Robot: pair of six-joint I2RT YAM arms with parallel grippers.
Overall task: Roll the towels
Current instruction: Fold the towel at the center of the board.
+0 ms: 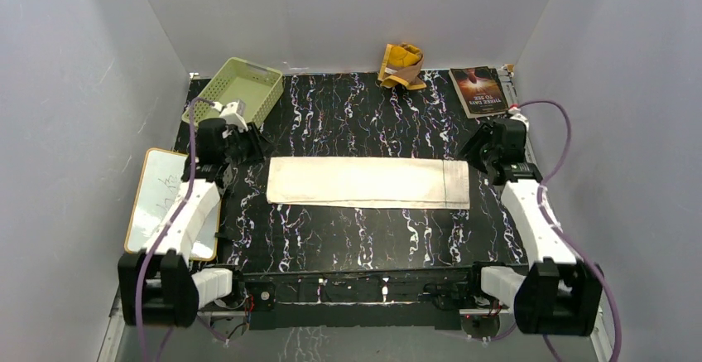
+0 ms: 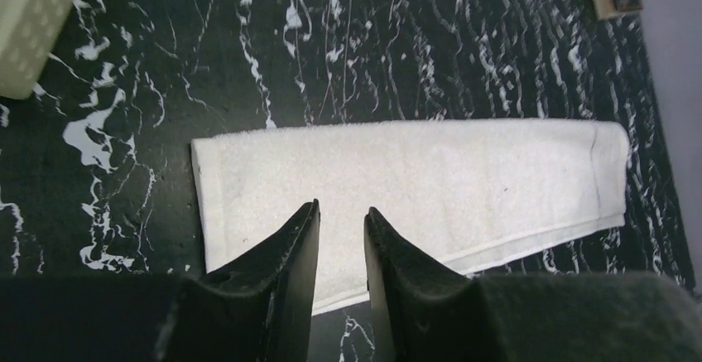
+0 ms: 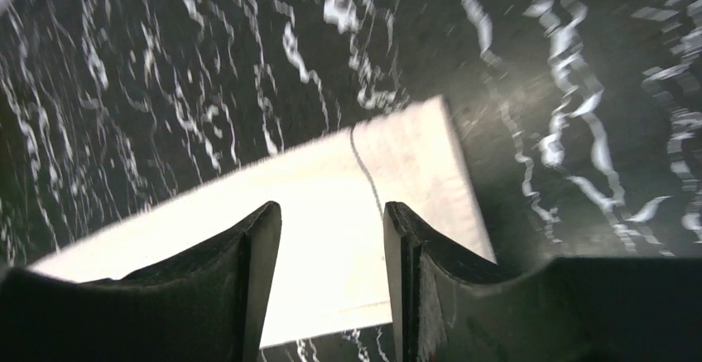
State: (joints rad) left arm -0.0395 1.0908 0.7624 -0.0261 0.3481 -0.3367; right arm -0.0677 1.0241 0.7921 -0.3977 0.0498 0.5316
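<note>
The cream-white towel (image 1: 368, 182) lies flat as a long folded strip across the middle of the black marbled mat. The mustard-yellow towel (image 1: 402, 65) sits crumpled at the back edge, with tan-brown showing. My left gripper (image 1: 248, 144) hovers just off the strip's left end. In the left wrist view that gripper (image 2: 341, 211) is open by a narrow gap above the cream towel (image 2: 430, 176), holding nothing. My right gripper (image 1: 477, 153) hangs by the strip's right end. In the right wrist view it (image 3: 331, 209) stands open over the towel's stitched end (image 3: 389, 159), empty.
A pale green basket (image 1: 236, 89) stands at the back left and shows in the left wrist view's corner (image 2: 29, 22). A dark-covered book (image 1: 478, 90) lies at the back right. A white board (image 1: 165, 200) lies left of the mat. Grey walls enclose the workspace.
</note>
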